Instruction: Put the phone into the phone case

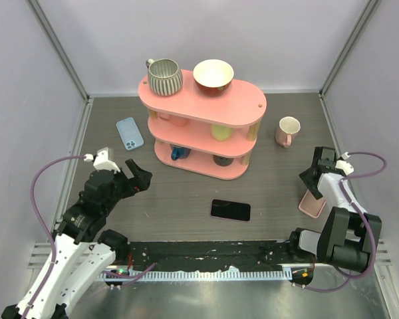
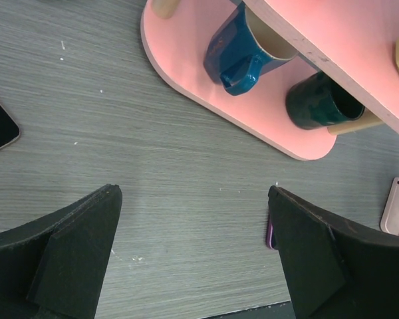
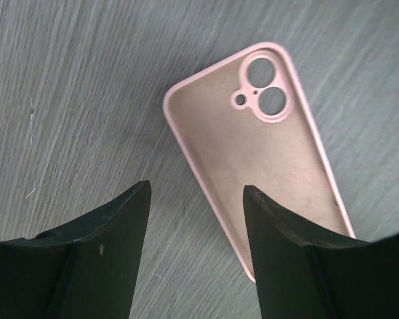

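Observation:
The phone (image 1: 230,210) lies flat, black screen up, on the table in front of the pink shelf; in the left wrist view only its purple edge (image 2: 270,234) shows beside my right finger. The pink phone case (image 1: 312,205) lies open side up at the right, camera holes away from me (image 3: 253,153). My right gripper (image 1: 310,183) is open and empty just above the case, its jaws (image 3: 196,193) straddling the case's left long edge. My left gripper (image 1: 141,178) is open and empty over bare table (image 2: 193,193), left of the phone.
A three-tier pink shelf (image 1: 206,106) holds a striped mug (image 1: 164,76), a bowl (image 1: 213,76) and cups, among them a blue mug (image 2: 243,56). A pink mug (image 1: 287,130) stands to its right. A light blue phone-shaped item (image 1: 130,133) lies at back left.

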You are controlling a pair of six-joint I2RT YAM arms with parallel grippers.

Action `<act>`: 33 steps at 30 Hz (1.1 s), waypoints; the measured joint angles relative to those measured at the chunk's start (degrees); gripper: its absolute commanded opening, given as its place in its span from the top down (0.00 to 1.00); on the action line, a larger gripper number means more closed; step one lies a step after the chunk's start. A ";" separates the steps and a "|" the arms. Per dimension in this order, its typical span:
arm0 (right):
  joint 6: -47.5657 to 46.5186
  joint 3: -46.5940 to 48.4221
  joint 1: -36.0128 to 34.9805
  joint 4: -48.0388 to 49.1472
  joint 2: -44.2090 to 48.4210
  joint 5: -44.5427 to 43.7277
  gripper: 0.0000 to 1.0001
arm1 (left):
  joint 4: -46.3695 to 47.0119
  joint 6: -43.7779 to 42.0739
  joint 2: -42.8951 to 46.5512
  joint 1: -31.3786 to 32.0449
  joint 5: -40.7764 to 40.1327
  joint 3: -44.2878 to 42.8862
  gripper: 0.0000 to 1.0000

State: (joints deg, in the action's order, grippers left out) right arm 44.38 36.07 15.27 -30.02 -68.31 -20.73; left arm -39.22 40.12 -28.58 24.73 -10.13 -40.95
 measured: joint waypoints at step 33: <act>-2.10 -12.72 -25.66 13.31 7.56 18.36 0.99 | 0.07 -0.35 0.09 0.00 -0.35 0.17 0.03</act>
State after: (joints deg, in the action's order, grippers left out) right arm 42.28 23.35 -10.39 -16.71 -60.75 -2.37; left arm -39.16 39.77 -28.49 24.73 -10.48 -40.77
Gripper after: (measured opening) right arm 0.045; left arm 0.971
